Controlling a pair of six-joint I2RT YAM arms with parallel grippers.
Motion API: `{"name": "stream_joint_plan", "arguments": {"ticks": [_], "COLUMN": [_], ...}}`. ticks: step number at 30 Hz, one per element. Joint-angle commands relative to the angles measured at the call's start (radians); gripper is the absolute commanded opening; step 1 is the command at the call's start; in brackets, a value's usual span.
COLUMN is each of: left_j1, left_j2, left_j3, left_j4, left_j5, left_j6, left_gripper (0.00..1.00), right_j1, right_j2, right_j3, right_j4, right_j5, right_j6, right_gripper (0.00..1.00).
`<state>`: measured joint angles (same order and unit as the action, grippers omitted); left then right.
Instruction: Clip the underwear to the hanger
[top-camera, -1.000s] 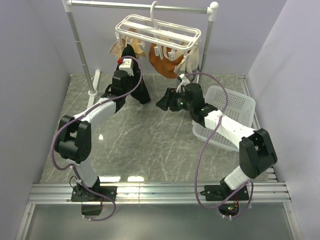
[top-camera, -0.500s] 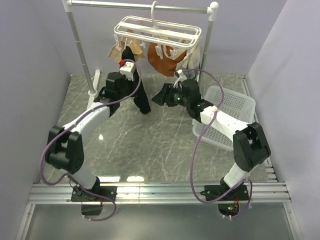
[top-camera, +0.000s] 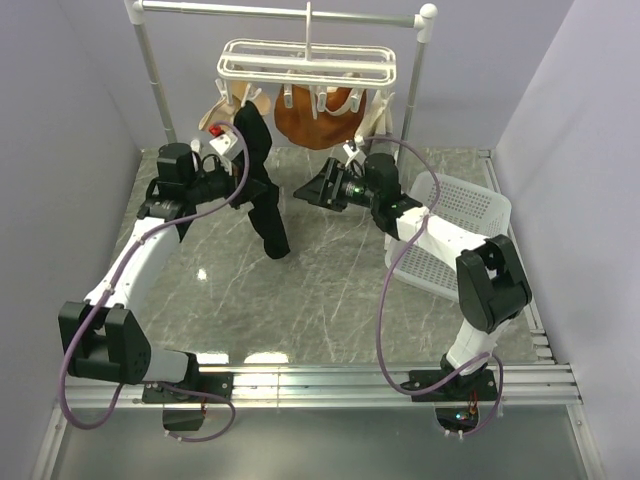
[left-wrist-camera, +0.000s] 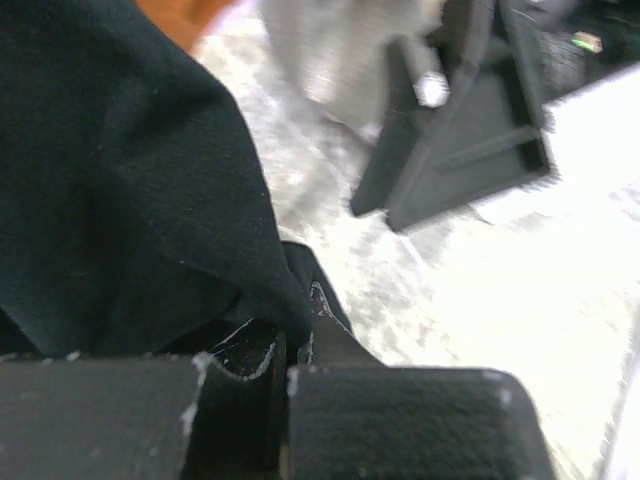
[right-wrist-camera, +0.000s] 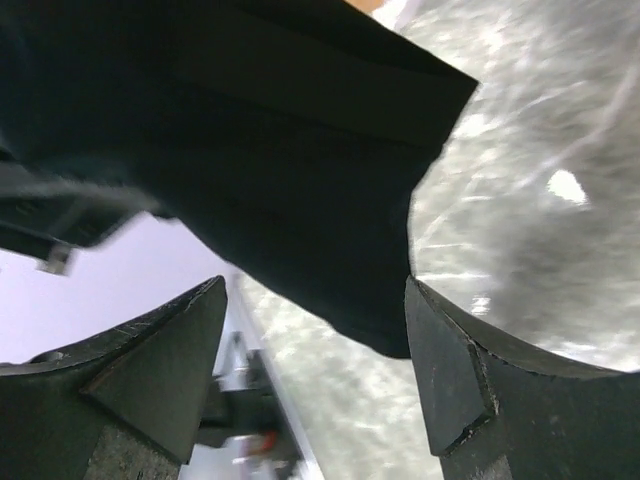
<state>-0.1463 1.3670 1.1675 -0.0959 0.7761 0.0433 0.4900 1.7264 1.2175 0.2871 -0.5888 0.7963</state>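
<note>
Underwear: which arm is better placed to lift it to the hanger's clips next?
Left, probably. The left gripper is shut on the underwear, whose top hangs just below the hanger's left end. The right gripper is open and empty, lower down beside the fabric.

One underwear (top-camera: 270, 225), one hanger (top-camera: 308, 60), one basket (top-camera: 478, 205).
</note>
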Motion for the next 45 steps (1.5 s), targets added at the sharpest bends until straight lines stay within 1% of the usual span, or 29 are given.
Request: {"name": "stream_joint_plan", "arguments": {"ticks": [1, 2, 3, 5, 6, 10, 14, 15, 16, 21, 23, 24, 28, 29, 30, 32, 36, 38, 39, 40, 42, 43, 44, 45], "left_j1": [0.024, 0.030, 0.033, 0.039, 0.040, 0.044, 0.045, 0.045, 0.045, 0.045, 0.047, 0.047, 0.047, 0.047, 0.047, 0.047, 0.045, 0.047, 0.047, 0.047, 0.047, 0.048, 0.048, 0.048], "left_j2": [-0.046, -0.048, -0.049, -0.060, -0.065, -0.072, -0.095, -0.106, -0.120, -0.151, -0.163, -0.167, -0.178, -0.178, -0.180, -0.178, -0.172, -0.172, -0.174, -0.174, -0.178, -0.178, -0.177, -0.175], "left_j3": [-0.002, 0.001, 0.001, -0.005, -0.006, 0.011, -0.003, -0.020, -0.029, -0.052, -0.066, -0.071, -0.071, -0.068, -0.065, -0.057, -0.054, -0.055, -0.054, -0.049, -0.048, -0.049, -0.051, -0.054], "left_j4": [-0.008, -0.002, 0.005, 0.043, 0.056, 0.064, 0.088, 0.131, 0.142, 0.157, 0.194, 0.203, 0.225, 0.222, 0.220, 0.210, 0.226, 0.231, 0.213, 0.194, 0.133, 0.113, 0.099, 0.058], "left_j5": [0.236, 0.255, 0.270, 0.310, 0.328, 0.382, 0.394, 0.406, 0.411, 0.404, 0.400, 0.399, 0.413, 0.414, 0.414, 0.416, 0.422, 0.423, 0.422, 0.419, 0.413, 0.399, 0.388, 0.361], "left_j6": [0.030, 0.023, 0.000, -0.029, -0.077, -0.111, -0.177, -0.203, -0.215, -0.259, -0.293, -0.299, -0.327, -0.327, -0.326, -0.312, -0.326, -0.327, -0.318, -0.289, -0.252, -0.237, -0.218, -0.209], "left_gripper": [0.00, 0.00, 0.00, 0.00, 0.00, 0.00, 0.00, 0.00, 0.00, 0.00, 0.00, 0.00, 0.00, 0.00, 0.00, 0.00, 0.00, 0.00, 0.00, 0.00, 0.00, 0.00, 0.00, 0.00], "right_j1": [-0.008, -0.007, -0.007, -0.007, -0.004, -0.008, -0.013, -0.008, -0.008, 0.001, 0.004, 0.007, 0.030, 0.035, 0.038, 0.053, 0.070, 0.073, 0.071, 0.068, 0.055, 0.048, 0.042, 0.026], "right_j2": [0.016, 0.018, 0.024, 0.029, 0.021, 0.016, 0.045, 0.051, 0.068, 0.117, 0.137, 0.143, 0.177, 0.180, 0.191, 0.197, 0.208, 0.213, 0.213, 0.211, 0.194, 0.187, 0.176, 0.148], "right_j3": [0.005, -0.016, -0.025, -0.059, -0.076, -0.116, -0.165, -0.171, -0.174, -0.191, -0.197, -0.199, -0.193, -0.191, -0.191, -0.187, -0.180, -0.184, -0.187, -0.188, -0.196, -0.199, -0.200, -0.213], "right_j4": [0.113, 0.124, 0.142, 0.145, 0.174, 0.176, 0.242, 0.294, 0.311, 0.403, 0.438, 0.487, 0.579, 0.601, 0.645, 0.676, 0.682, 0.689, 0.695, 0.696, 0.702, 0.701, 0.686, 0.672], "right_j5": [-0.083, -0.085, -0.089, -0.089, -0.088, -0.089, -0.091, -0.101, -0.106, -0.101, -0.111, -0.114, -0.126, -0.126, -0.128, -0.129, -0.128, -0.124, -0.124, -0.128, -0.132, -0.132, -0.131, -0.114], "right_j6": [0.164, 0.194, 0.258, 0.314, 0.351, 0.388, 0.464, 0.498, 0.512, 0.600, 0.645, 0.665, 0.744, 0.786, 0.806, 0.842, 0.865, 0.873, 0.874, 0.871, 0.863, 0.850, 0.839, 0.825], "right_gripper": [0.79, 0.79, 0.79, 0.79, 0.79, 0.79, 0.80, 0.81, 0.81, 0.81, 0.82, 0.82, 0.82, 0.82, 0.82, 0.81, 0.78, 0.73, 0.69, 0.59, 0.49, 0.37, 0.30, 0.11]}}
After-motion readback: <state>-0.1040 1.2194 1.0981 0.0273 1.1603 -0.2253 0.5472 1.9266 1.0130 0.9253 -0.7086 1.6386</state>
